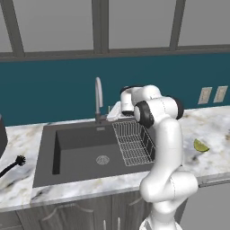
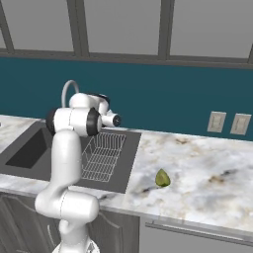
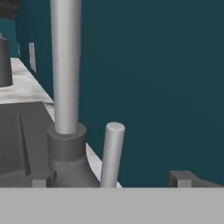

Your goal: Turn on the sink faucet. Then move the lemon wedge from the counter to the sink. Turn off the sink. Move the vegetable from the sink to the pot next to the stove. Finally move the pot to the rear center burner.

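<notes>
The sink faucet [image 1: 98, 95] is a tall grey gooseneck at the back rim of the dark sink [image 1: 76, 148]. In the hand view its spout [image 3: 65, 65] rises from a thick base, and the small lever handle [image 3: 113, 151] stands upright just right of that base. My gripper [image 3: 111, 183] is open, with a dark fingertip [image 3: 41, 181] at the left and another [image 3: 181, 178] at the right. The lever stands between them, untouched. The lemon wedge [image 1: 201, 145] [image 2: 162, 178] lies on the marble counter [image 2: 197, 168], right of the sink.
A wire rack [image 1: 132, 141] fills the sink's right side, and the round drain [image 1: 103, 159] sits mid-basin. A black dish brush [image 1: 13, 167] lies on the counter left of the sink. Teal backsplash with two outlets [image 1: 205, 95] runs right behind the faucet.
</notes>
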